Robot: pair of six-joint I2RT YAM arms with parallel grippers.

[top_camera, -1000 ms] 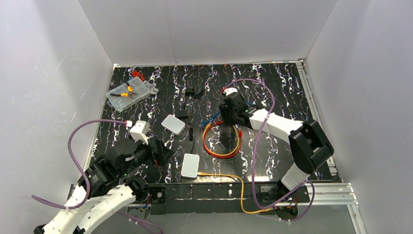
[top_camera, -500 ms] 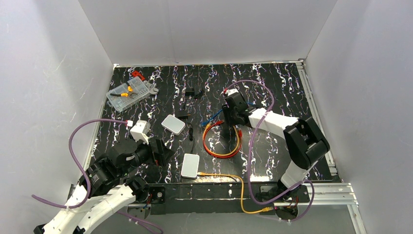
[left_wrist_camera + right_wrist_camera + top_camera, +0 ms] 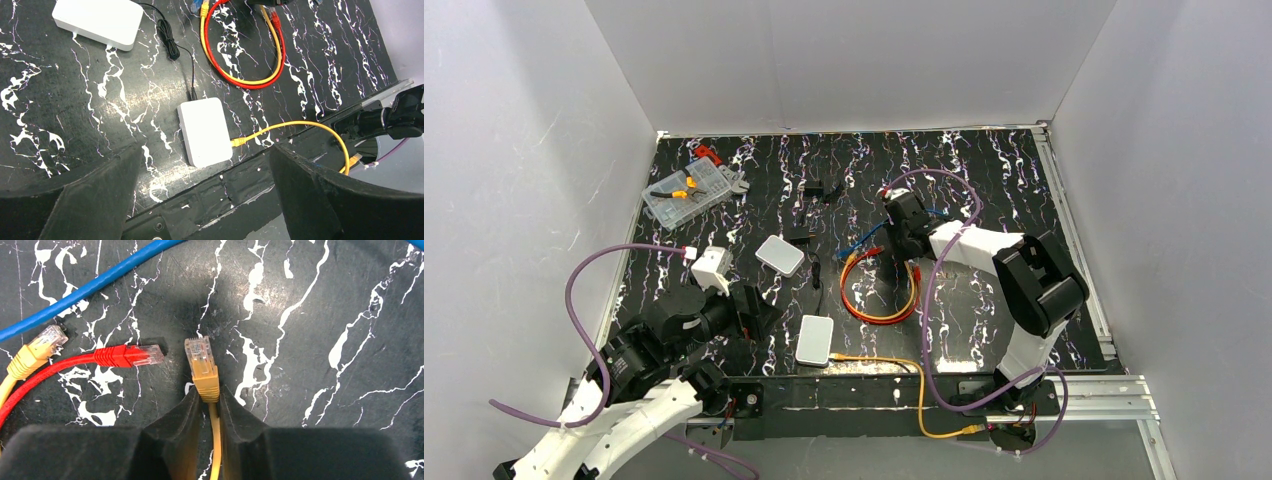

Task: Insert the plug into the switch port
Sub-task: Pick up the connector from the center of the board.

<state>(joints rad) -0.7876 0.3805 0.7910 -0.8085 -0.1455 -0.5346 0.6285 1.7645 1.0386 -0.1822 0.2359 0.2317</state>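
Pinching the yellow plug (image 3: 201, 365) by its boot, right pincer (image 3: 210, 399) sits low over the bench (image 3: 325, 315), just beside a red plug (image 3: 131, 355) (jaws pressed on the boot). Left pincer (image 3: 205, 150) spread, hovering to the left of the switch box (image 3: 205, 131), where another yellow cable (image 3: 280, 127) enters one edge. Plug and box well apart; port itself too small to see.

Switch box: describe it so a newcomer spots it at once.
Look along the near edge of the black marbled table, about midway. The switch is the flat pale box lying just inside that edge, nearer than the red-and-yellow cable coil. Unlike the white box farther back, it has a yellow cable running into its edge.
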